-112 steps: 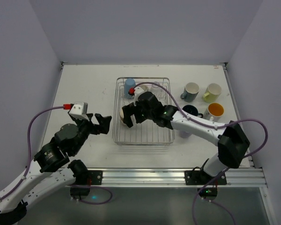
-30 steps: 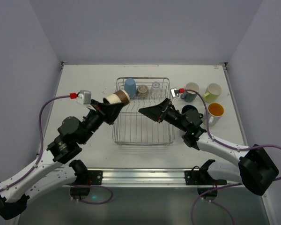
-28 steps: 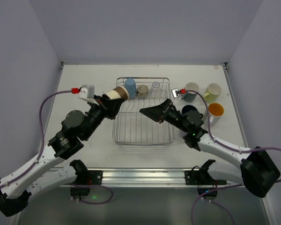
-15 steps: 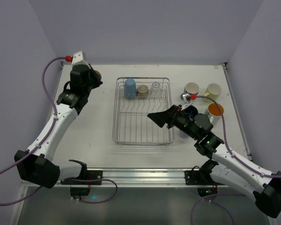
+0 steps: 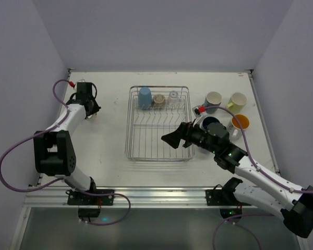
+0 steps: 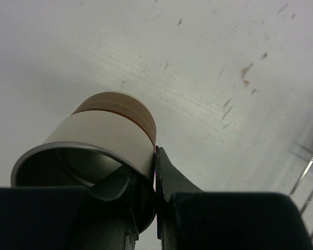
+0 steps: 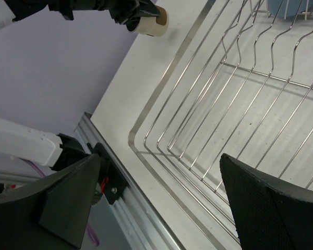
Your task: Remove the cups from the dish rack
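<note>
Because both arms are bolted at its near edge, tabletop [image 5: 104,151]: set-down areas lie either side of the middle, one within each arm's reach
Dish rack [image 5: 159,158]: centre of tabletop; its far row holds a light blue cup [image 5: 144,97], a beige cup [image 5: 158,100] and a clear cup [image 5: 173,97] among the prongs
Right gripper [image 5: 172,138]: jaws spread wide, holding nothing, poised over the rack's near right corner; judged ready for the next pick
Left gripper [image 6: 151,172]: clenched on the tan cup's wall, one finger inside the mouth, one outside; this rim pinch leaves the base free for setting down
Unloaded cups: grey-teal cup [image 5: 213,99], yellow-green cup [image 5: 237,102], orange-lined cup [image 5: 240,123] and dark blue cup [image 5: 211,123] stand upright, grouped right of the rack
Tan cup [image 6: 101,133]: far left of tabletop, well apart from rack, brown base toward the surface; contact cannot be told
</note>
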`<state>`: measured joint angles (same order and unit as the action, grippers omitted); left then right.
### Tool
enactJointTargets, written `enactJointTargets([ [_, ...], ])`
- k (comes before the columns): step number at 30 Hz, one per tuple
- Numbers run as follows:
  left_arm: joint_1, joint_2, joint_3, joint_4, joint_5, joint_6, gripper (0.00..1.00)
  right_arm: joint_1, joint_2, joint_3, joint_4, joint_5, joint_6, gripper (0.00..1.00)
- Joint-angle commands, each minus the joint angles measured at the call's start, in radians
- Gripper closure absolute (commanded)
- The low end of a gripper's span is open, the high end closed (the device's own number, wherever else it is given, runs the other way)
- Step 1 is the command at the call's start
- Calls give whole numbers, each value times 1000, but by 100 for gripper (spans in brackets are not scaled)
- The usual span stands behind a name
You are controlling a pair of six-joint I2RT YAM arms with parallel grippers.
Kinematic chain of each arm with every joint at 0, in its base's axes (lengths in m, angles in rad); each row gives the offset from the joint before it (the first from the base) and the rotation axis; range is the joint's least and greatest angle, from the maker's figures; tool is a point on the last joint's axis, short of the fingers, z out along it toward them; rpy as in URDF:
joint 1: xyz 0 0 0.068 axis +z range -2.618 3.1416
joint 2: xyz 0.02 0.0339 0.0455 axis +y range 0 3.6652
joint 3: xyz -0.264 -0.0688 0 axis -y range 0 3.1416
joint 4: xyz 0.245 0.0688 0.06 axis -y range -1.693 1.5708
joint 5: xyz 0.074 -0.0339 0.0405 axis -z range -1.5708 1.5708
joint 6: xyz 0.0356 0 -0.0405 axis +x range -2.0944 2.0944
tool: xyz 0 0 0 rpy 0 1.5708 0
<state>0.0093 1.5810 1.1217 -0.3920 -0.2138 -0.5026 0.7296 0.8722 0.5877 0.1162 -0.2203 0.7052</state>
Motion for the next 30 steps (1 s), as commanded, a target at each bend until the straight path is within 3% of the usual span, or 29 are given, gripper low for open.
enactJointTargets([
  [1, 20, 33, 0, 5, -2, 32, 100, 13, 5, 35, -21, -17, -53, 1],
  [7, 20, 114, -5, 18, -29, 39, 98, 17, -1, 35, -33, -13, -76, 1],
  [10, 21, 129, -3, 22, -9, 39, 88, 19, -1, 32, -32, -1, -79, 1],
  [15, 20, 119, 1, 18, 7, 45, 61, 19, 22, 53, -46, 13, -90, 1],
  [20, 21, 44, 3, 19, 34, 47, 21, 17, 34, 80, -75, 45, -113, 1],
  [23, 20, -27, 7, 18, 56, 38, 7, 17, 53, 103, -87, 42, -131, 1],
  [27, 20, -169, -10, 53, 105, 16, 2, 19, 114, 176, -147, 67, -170, 5],
  [30, 15, -333, -68, 136, 212, -10, 2, 17, 161, 242, -194, 108, -203, 21],
])
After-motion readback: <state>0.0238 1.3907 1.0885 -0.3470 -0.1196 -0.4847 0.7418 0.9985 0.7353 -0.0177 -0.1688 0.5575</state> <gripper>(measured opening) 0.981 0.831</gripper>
